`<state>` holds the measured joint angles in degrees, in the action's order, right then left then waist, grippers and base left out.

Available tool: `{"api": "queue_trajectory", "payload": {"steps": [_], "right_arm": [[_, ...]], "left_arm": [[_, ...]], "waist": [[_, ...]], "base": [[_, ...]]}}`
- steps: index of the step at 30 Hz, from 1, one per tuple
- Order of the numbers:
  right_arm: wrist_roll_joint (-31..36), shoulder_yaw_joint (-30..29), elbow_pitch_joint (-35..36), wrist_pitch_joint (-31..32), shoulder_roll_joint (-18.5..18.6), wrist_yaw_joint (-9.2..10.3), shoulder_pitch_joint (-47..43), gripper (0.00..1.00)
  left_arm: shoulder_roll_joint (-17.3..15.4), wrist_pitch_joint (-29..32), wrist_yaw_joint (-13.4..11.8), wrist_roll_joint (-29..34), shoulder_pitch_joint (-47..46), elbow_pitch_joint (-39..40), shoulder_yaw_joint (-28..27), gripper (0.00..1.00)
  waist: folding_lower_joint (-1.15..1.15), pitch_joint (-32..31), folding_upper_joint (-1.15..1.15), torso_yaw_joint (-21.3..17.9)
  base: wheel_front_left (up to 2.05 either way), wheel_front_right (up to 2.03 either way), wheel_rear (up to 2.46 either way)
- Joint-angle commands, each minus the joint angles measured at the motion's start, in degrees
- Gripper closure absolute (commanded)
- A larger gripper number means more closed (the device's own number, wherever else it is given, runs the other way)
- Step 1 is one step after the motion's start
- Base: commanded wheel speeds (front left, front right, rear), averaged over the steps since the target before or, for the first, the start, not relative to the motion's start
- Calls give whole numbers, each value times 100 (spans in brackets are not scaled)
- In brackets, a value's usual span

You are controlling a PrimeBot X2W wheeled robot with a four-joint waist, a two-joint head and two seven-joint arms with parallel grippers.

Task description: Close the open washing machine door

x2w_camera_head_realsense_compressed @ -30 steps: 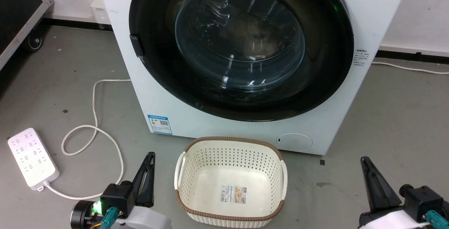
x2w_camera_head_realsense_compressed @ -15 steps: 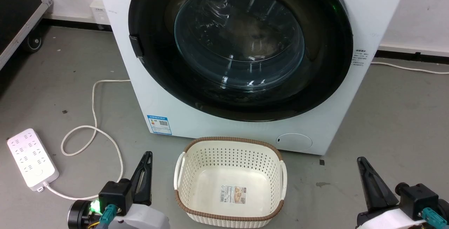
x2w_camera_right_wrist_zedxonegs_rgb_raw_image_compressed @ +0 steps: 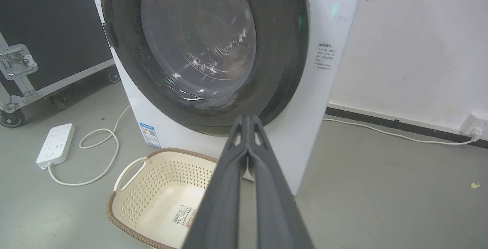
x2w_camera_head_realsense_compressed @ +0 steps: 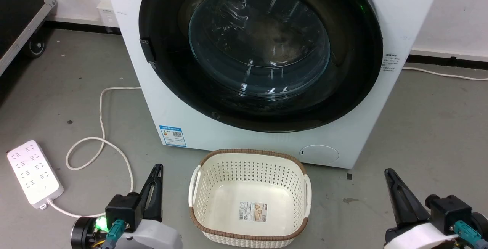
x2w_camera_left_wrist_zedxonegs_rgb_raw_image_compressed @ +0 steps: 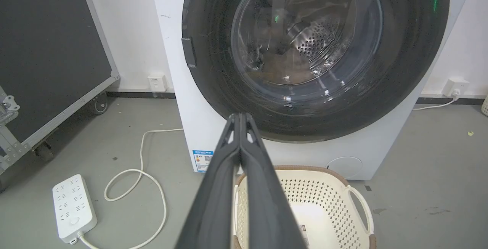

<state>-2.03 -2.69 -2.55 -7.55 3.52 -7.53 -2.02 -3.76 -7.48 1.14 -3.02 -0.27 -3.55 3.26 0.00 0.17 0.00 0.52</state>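
The washing machine door (x2w_camera_head_realsense_compressed: 259, 47) is a glossy black round with a bulging glass window, and it lies flat against the white washer front (x2w_camera_head_realsense_compressed: 213, 134). A small dark handle (x2w_camera_head_realsense_compressed: 147, 50) sits on its left rim. The door also faces me in the left wrist view (x2w_camera_left_wrist_zedxonegs_rgb_raw_image_compressed: 316, 50) and the right wrist view (x2w_camera_right_wrist_zedxonegs_rgb_raw_image_compressed: 202, 47). My left gripper (x2w_camera_head_realsense_compressed: 157, 167) hovers low at the lower left, well short of the door, its fingers pressed together (x2w_camera_left_wrist_zedxonegs_rgb_raw_image_compressed: 240, 116). At the lower right, my right gripper (x2w_camera_head_realsense_compressed: 388, 172) is likewise shut (x2w_camera_right_wrist_zedxonegs_rgb_raw_image_compressed: 248, 118) and holds nothing.
An empty cream laundry basket (x2w_camera_head_realsense_compressed: 251, 151) stands on the floor right before the washer, between my grippers. A white power strip (x2w_camera_head_realsense_compressed: 32, 172) and its looped cord (x2w_camera_head_realsense_compressed: 101, 127) lie at the left. A black wheeled case (x2w_camera_head_realsense_compressed: 19, 12) stands at the far left.
Both grippers have drifted a little to the left and back in the head view. The whole picture has also shifted slightly left. The door looks the same.
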Motion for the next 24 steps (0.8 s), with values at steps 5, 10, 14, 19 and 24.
{"api": "queue_trajectory", "payload": {"steps": [5,10,14,19,24], "right_arm": [[50,39,67,97,-33,2,72,100],[64,59,84,155,-36,3,84,100],[74,75,97,202,-38,3,93,100],[88,96,114,261,-41,3,105,100],[102,117,131,320,-44,3,116,100]], "left_arm": [[26,91,-35,71,15,59,-42,100],[32,149,-42,92,16,86,-67,100],[36,196,-47,108,17,107,-87,100],[42,255,-54,129,18,133,-113,100],[47,314,-62,149,19,160,-138,100]], "waist": [[0,-2,0,-5],[0,-3,0,-9],[0,-4,0,-13],[0,-6,0,-17],[0,-7,0,-21]], "base": [[0,0,0],[0,0,0],[0,0,0],[0,0,0],[0,0,0]]}}
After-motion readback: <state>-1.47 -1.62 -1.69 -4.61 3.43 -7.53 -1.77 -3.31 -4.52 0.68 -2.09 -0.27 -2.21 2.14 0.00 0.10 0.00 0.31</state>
